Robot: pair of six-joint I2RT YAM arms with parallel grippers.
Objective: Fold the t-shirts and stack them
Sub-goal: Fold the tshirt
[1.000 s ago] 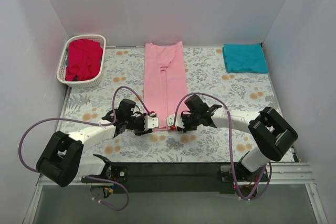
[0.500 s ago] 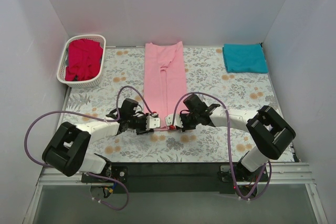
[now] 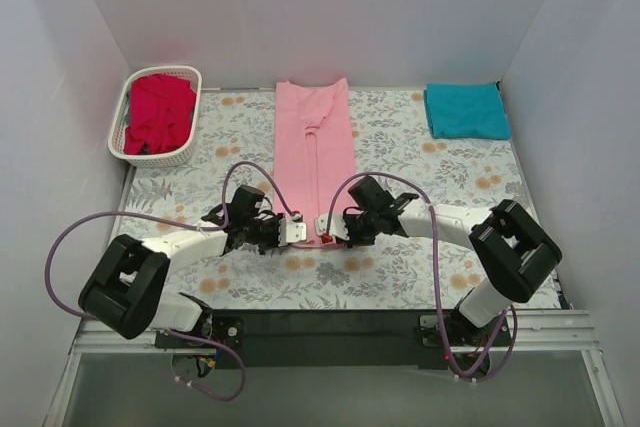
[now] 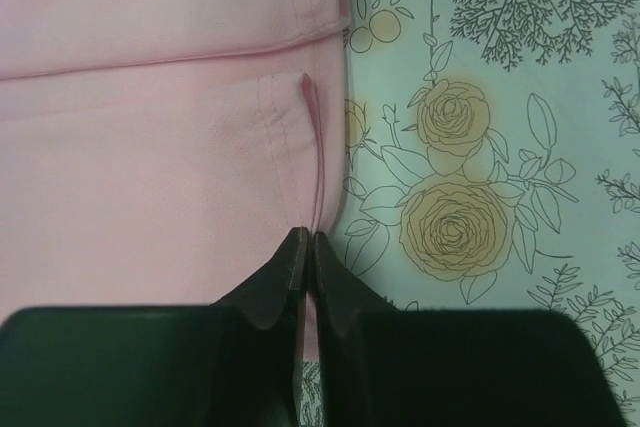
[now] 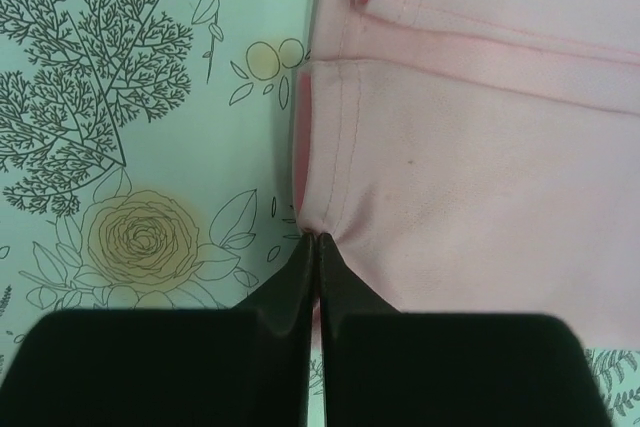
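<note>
Two grippers: the left gripper (image 3: 291, 232) and right gripper (image 3: 324, 229) each pinch shut on a near corner of the pink shirt (image 3: 315, 147).
Shirt: mid-table, a narrow strip.
Long axis: it runs straight away from us toward the far wall, so we judge the fold goes forward.
Nearer arm: neither; we hold level.
Hidden: how much cloth the fingers hold.
Apart: teal shirt (image 3: 466, 110); red shirt (image 3: 158, 112) in its basket (image 3: 118, 137).

3 t-shirts are in view: 1 light pink t-shirt (image 3: 315, 152), 1 teal t-shirt (image 3: 466, 111) and 1 bright red t-shirt (image 3: 158, 114). There is 1 white lattice basket (image 3: 120, 139) and 1 flowered tabletop (image 3: 420, 177). 2 hands show: 1 left hand (image 3: 296, 232) and 1 right hand (image 3: 322, 227).
</note>
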